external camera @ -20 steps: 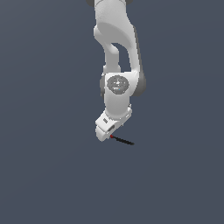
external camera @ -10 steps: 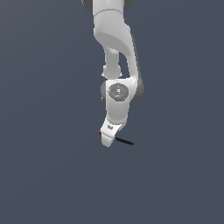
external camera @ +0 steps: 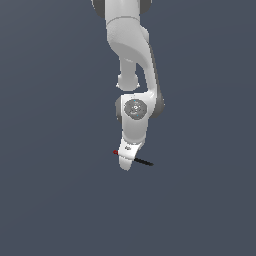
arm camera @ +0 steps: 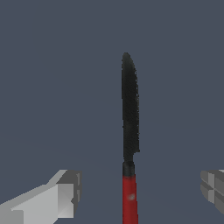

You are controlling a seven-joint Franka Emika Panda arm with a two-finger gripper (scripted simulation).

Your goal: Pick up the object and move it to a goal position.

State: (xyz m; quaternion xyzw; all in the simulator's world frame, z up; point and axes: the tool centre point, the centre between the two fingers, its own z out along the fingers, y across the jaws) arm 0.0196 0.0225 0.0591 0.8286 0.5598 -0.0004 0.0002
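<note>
The object is a very thin short knife that lies on the grey floor. Its red end points to the exterior view's left and its black end to the right. The white arm reaches down, and my gripper is low over the knife near its red half, hiding the knife's middle. In the wrist view the knife runs between the two fingers, which stand wide apart on either side of the red part. The gripper is open and neither finger touches the knife.
A plain dark grey floor fills the scene on all sides. No other objects, containers or edges show in either view.
The hand has come down a little towards the knife and its wrist has turned. The knife has stayed where it lay.
</note>
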